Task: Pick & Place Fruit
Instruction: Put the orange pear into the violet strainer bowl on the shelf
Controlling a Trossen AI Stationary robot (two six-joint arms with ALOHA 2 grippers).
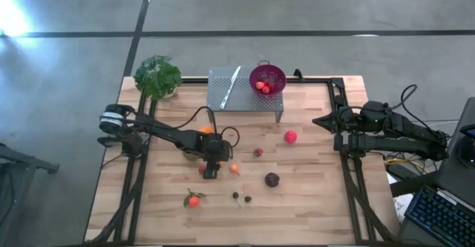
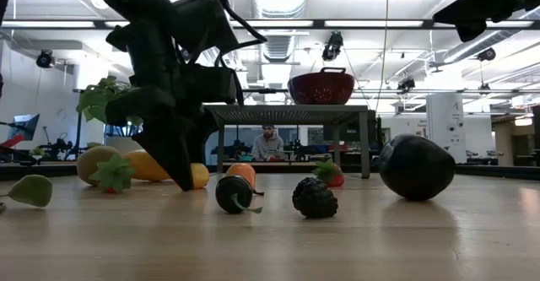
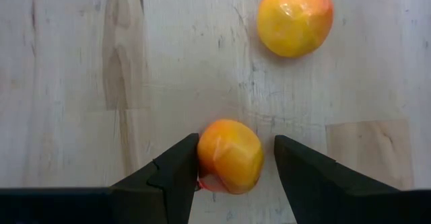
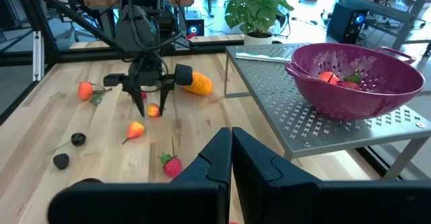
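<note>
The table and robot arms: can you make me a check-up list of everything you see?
Surface: wooden table, with a grey metal rack at its far edge.
Job's things: small orange-red fruit between the left gripper's fingers; another orange fruit beside it; red ball; dark purple ball; strawberry; two small dark berries; some fruit already in the purple colander on the rack.
Clutter: leafy plant at the table's far left corner; a pale utensil on the rack.
Grippers: left gripper down at the table, jaws around the small fruit; right gripper shut, waiting at the right side.
Cables: black loops on the left arm.
Surroundings: a person sits behind the table.
</note>
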